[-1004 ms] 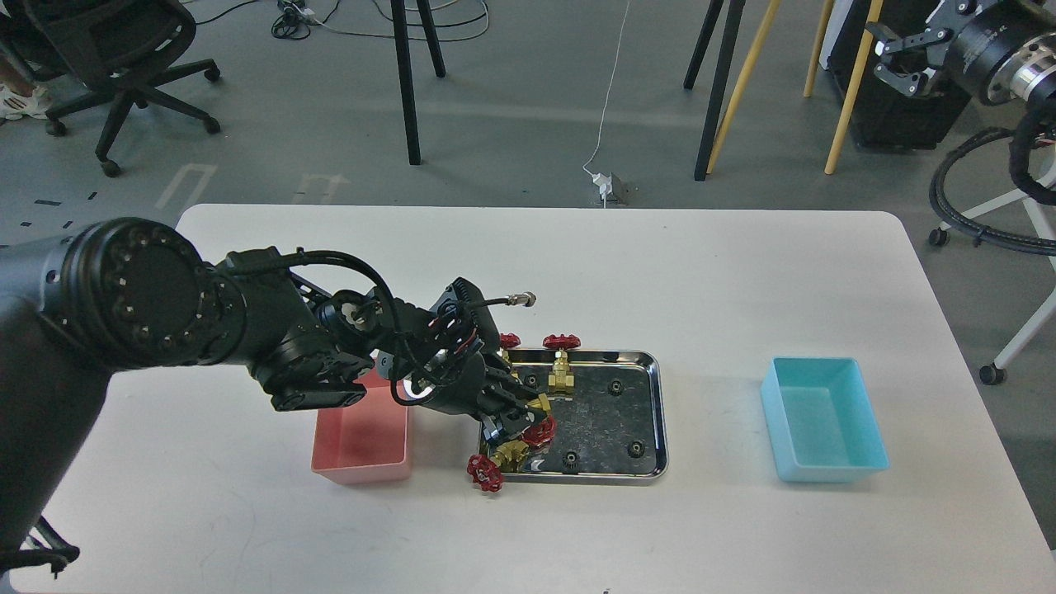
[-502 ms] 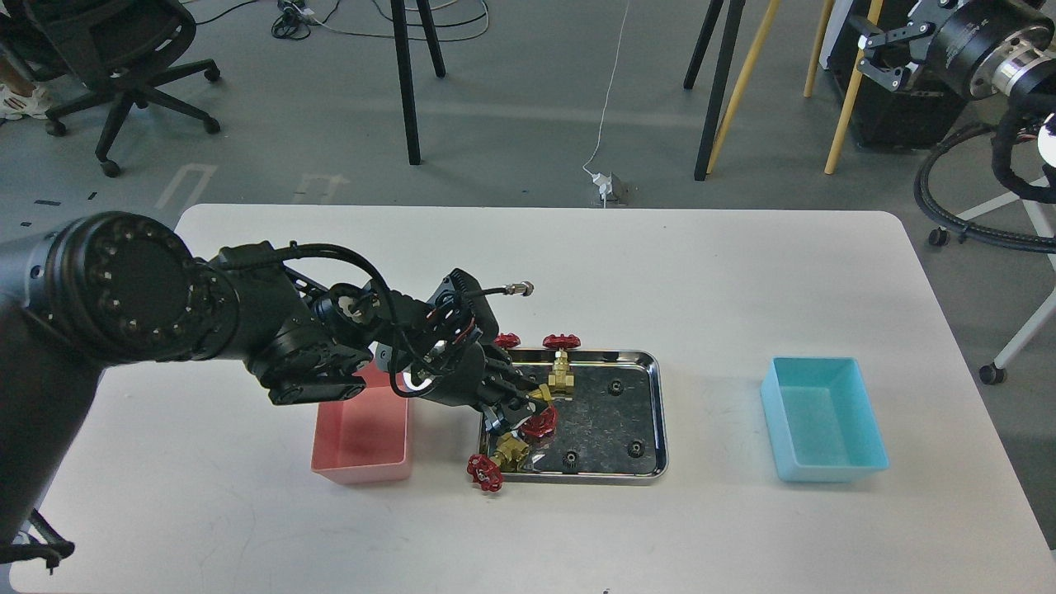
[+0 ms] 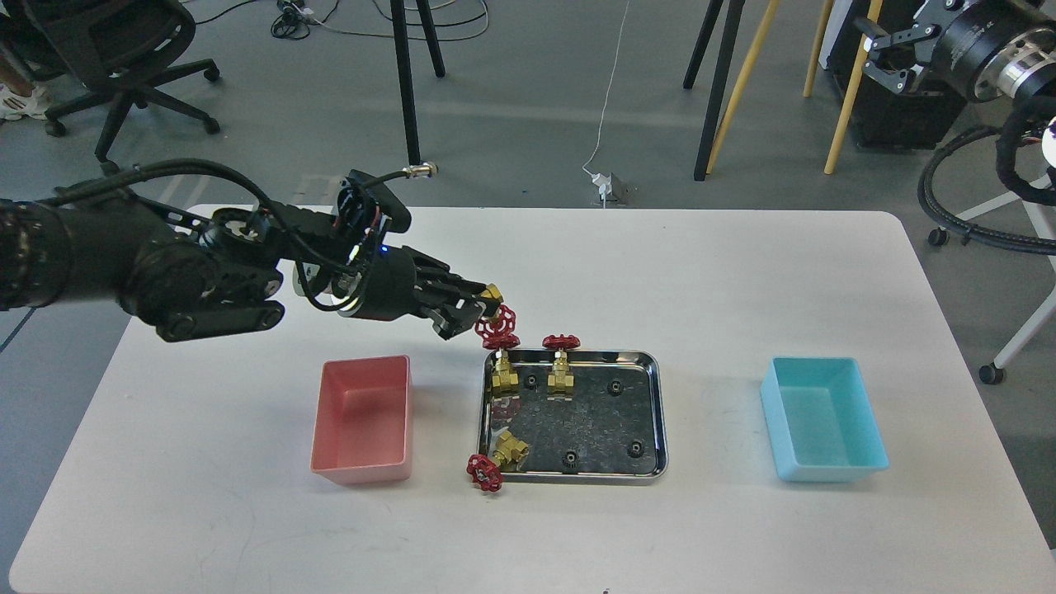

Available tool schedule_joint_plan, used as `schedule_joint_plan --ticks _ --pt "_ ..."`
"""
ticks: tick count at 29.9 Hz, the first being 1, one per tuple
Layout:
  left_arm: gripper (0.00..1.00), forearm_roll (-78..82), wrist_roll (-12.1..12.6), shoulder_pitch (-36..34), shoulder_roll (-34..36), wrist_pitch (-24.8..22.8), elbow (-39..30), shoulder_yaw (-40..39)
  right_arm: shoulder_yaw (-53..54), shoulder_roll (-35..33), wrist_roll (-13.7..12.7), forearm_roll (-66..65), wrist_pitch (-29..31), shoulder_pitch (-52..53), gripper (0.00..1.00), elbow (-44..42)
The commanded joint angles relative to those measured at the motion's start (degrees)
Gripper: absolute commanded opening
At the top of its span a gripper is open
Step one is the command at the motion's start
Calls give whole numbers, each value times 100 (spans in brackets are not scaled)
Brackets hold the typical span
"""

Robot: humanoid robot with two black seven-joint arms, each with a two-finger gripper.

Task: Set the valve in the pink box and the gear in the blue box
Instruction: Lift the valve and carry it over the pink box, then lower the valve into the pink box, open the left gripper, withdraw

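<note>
My left gripper (image 3: 481,309) is shut on a valve (image 3: 498,316), brass body with a red handwheel, and holds it in the air just behind the steel tray's back left corner. Two more valves (image 3: 504,376) (image 3: 561,373) lie at the back of the tray. Another valve (image 3: 497,459) lies at the front left, its wheel over the rim. Several tiny black gears (image 3: 615,386) lie in the tray. The pink box (image 3: 363,421) is left of the tray and empty. The blue box (image 3: 825,417) is at the right and empty. My right gripper (image 3: 887,54) is open, raised far off at the top right.
The shiny steel tray (image 3: 662,412) sits mid-table between the two boxes. The white table (image 3: 701,272) has rounded corners. Chair, stand legs and cables are on the floor beyond the far edge.
My left gripper has lifted a valve out of the tray's left side and moved up and back with it. The arm has swung away from over the pink box. The right arm barely moved.
</note>
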Motion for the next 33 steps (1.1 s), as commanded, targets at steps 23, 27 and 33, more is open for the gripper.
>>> schedule_joint_plan --ticks 23,27,33 --pt "13 992 1 1112 1991 23 -937 -380 21 135 18 18 0 17 100 -219" --pt "15 1001 1 1324 1982 23 -621 -389 21 135 18 18 0 17 100 -219" --pt "42 1027 1 1376 1982 15 -602 -468 12 127 18 18 0 17 100 -219"
